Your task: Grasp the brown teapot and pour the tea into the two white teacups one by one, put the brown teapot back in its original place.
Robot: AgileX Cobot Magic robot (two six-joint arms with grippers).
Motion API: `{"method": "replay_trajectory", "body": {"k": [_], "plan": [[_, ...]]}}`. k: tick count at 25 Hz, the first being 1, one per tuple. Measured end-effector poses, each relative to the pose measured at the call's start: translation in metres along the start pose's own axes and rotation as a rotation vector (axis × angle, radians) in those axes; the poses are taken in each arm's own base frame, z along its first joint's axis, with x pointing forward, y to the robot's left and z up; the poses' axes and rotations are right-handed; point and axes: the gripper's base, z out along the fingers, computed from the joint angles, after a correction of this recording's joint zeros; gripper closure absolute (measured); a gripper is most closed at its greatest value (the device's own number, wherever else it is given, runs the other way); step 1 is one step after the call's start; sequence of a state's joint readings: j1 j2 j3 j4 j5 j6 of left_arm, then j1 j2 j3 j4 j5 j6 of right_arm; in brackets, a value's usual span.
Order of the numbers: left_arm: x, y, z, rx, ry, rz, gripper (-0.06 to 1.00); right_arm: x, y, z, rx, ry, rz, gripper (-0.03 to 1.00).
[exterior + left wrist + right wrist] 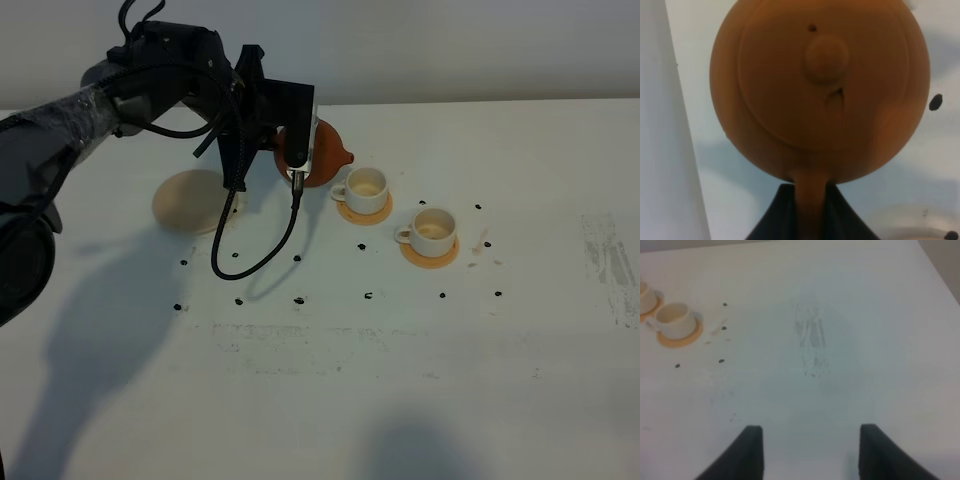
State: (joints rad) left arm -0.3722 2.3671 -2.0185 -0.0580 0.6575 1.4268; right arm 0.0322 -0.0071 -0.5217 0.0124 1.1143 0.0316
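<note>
White desk (pixel 320 400) fills every view, dotted with small black marks (pixel 298 299). From the high camera we see the left arm (pixel 80 110) stretched across the back of the desk, with a black cable (pixel 294 212) looping down from its wrist. The left fingers (pixel 772 222) are closed on the teapot (pixel 328 150). The left wrist view shows them pinching its loop handle from both sides, and the knobbed lid is in place and faces that camera. The teapot is off the disc (pixel 188 201), which lies uncovered well to its left. It sits between the disc and the left cup (pixel 366 184), with its spout pointing at that cup and stopping just short of the rim. We cannot tell whether the pot's base touches the desk. The left cup stands on its coaster (pixel 365 212). The right cup (pixel 434 224) stands on a second coaster (pixel 432 254), nearer the front and to the right, apart from the first. Both cups look pale inside, and we cannot tell whether they hold tea. The right fingers (pixel 751 452) are spread wide above the desk, well away from the cups, with a faint scuffed patch (pixel 810 337) ahead of them.
</note>
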Motion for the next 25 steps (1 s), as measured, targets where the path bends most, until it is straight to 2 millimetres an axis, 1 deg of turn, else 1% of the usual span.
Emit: {"method": "replay_trajectory", "body": {"k": [17, 25], "plan": [[-0.007, 0.002, 0.0, -0.036, -0.001, 0.053, 0.86, 0.0, 0.0, 0.0, 0.0, 0.0, -0.001, 0.55], [-0.013, 0.001, 0.0, -0.044, 0.018, 0.101, 0.86, 0.0, 0.0, 0.0, 0.0, 0.0, -0.001, 0.55]]}}
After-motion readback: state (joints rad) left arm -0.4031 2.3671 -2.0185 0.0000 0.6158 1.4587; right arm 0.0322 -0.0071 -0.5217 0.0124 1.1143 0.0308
